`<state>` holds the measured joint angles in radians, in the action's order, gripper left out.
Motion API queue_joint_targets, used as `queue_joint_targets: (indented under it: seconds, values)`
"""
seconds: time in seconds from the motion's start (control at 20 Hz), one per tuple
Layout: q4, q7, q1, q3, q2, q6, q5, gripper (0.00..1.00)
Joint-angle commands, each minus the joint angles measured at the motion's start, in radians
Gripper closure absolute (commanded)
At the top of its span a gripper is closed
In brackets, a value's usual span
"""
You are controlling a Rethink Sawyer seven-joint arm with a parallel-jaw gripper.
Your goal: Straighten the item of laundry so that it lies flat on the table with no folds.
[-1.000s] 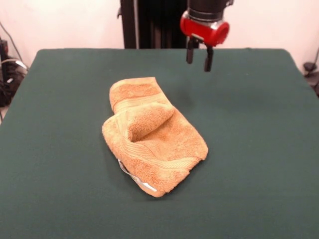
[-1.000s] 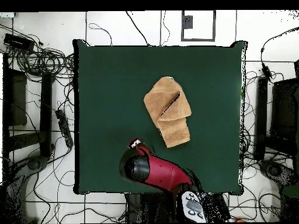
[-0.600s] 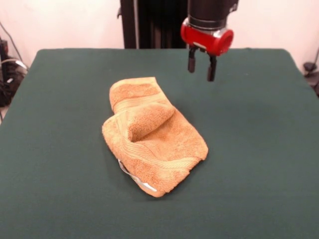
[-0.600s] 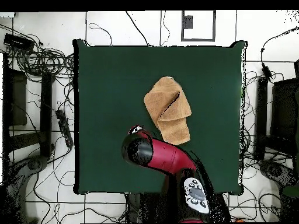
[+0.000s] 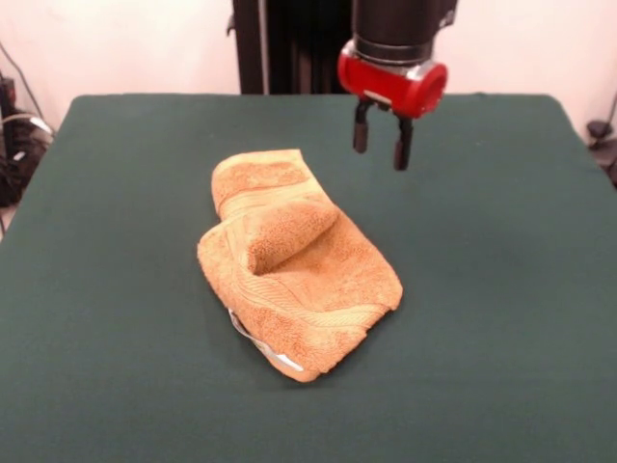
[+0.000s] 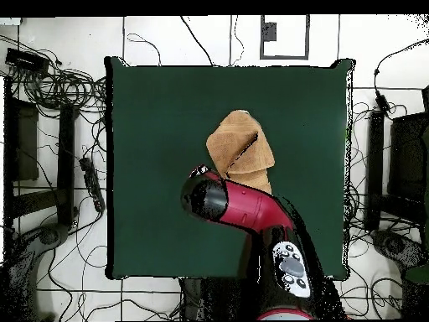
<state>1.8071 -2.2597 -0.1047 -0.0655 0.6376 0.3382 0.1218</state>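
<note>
Tangled black cables (image 6: 50, 84) lie on the white tiled floor (image 6: 201, 38) around dark equipment (image 6: 21, 142).

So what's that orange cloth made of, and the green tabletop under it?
The orange-tan towel looks like terry cloth, likely cotton: a fuzzy looped pile, flatter woven bands across it, and soft rounded folds. The table seems covered in a dark green felt-like fabric: matte, no shine, faintly napped. What lies beneath that covering cannot be told.
</note>
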Motion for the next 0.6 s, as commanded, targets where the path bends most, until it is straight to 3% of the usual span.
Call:
queue_joint_targets:
  seconds: [0.05,0.6]
  values:
    - [-0.075,0.081,-0.066,0.086,-0.057,0.092,-0.085,0.0]
    - [-0.088,0.103,-0.178,0.155,-0.098,0.054,-0.206,0.0]
